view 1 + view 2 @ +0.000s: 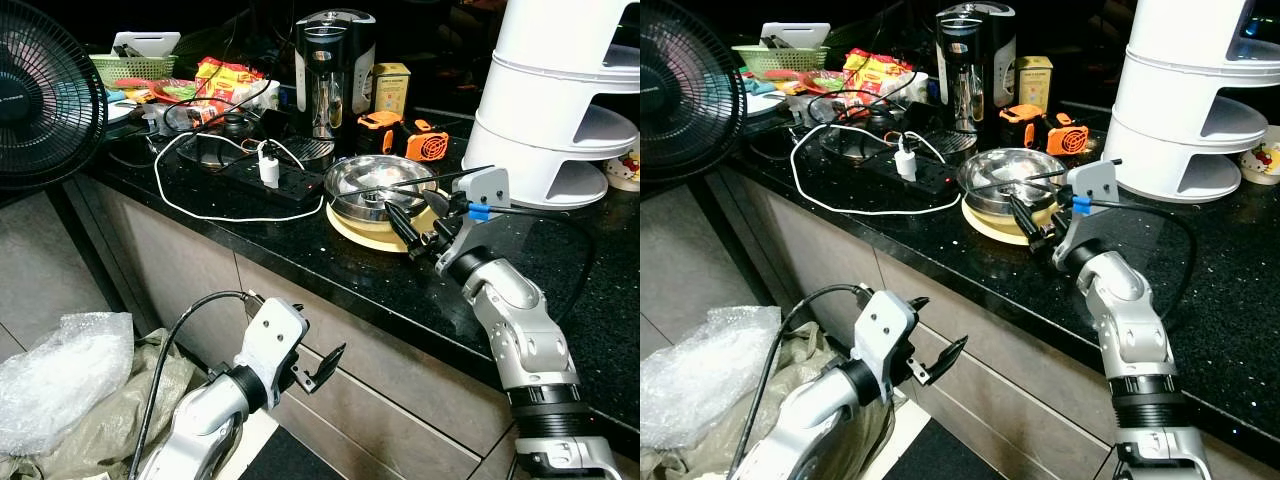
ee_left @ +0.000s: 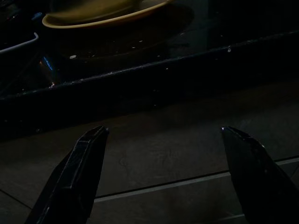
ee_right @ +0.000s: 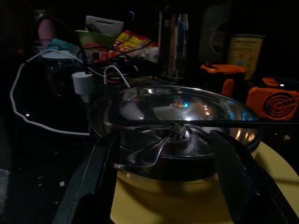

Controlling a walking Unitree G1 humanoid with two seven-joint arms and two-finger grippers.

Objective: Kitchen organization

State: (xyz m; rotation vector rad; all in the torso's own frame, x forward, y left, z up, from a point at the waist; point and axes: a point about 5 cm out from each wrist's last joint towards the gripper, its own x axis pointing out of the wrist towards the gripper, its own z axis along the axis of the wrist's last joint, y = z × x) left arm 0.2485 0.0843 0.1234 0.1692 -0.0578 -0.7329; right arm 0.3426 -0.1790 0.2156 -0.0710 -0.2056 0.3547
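Observation:
A steel bowl (image 1: 380, 185) sits on a yellow plate (image 1: 350, 236) on the black counter (image 1: 300, 250). A thin dark rod (image 3: 196, 122) lies across the bowl's rim, and a spoon (image 3: 152, 151) rests inside. My right gripper (image 1: 418, 224) is open at the bowl's near edge, with nothing held between its fingers. My left gripper (image 1: 932, 330) is open below the counter, in front of the cabinet fronts (image 2: 163, 154), pointing roughly level towards them.
A power strip with a white charger (image 1: 268, 170) and a white cable lies left of the bowl. Behind it are a black kettle (image 1: 330, 70), orange devices (image 1: 415, 138) and snack packets. A white tiered rack (image 1: 560, 100) is at the right, a fan (image 1: 40, 100) at the left, and bubble wrap (image 1: 60, 370) on the floor.

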